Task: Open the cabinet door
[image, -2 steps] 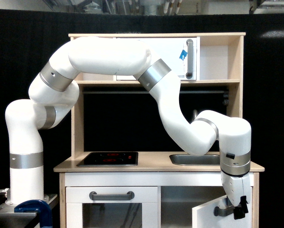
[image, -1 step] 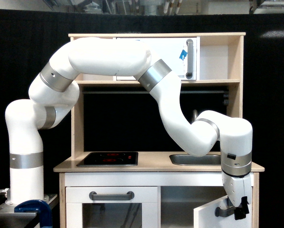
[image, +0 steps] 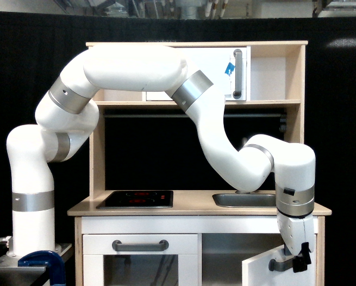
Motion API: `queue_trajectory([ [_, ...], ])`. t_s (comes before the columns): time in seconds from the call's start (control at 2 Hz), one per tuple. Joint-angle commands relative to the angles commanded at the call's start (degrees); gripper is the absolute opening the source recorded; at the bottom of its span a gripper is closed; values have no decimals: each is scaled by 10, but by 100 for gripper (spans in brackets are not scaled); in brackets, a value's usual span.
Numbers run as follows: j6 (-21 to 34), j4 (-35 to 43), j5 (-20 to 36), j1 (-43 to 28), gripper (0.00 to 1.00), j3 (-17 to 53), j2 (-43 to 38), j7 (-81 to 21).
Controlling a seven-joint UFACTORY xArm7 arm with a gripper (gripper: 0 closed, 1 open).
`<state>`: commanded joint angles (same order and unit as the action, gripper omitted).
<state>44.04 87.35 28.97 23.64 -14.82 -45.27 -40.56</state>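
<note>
Exterior view, hand (image: pixel 299 260) gripping cabinet door (image: pixel 262 270) handle, wooden countertop (image: pixel 193 205), black backdrop (image: pixel 35 71)

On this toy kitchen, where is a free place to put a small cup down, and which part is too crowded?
Free: the wooden countertop strip between the black hob and the sink, and the open shelf niche right of the upper door. Crowded: the sink side, where the arm hangs over it, and below, where the hand is at the cabinet door handle.
</note>
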Motion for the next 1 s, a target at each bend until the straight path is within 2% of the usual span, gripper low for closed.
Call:
queue_trajectory([
  [0.5, 57, 9, -14, 26, 100, 2, 42, 9],
  [1.0, 185, -23, -17, 93, 100, 12, 180, 2],
])
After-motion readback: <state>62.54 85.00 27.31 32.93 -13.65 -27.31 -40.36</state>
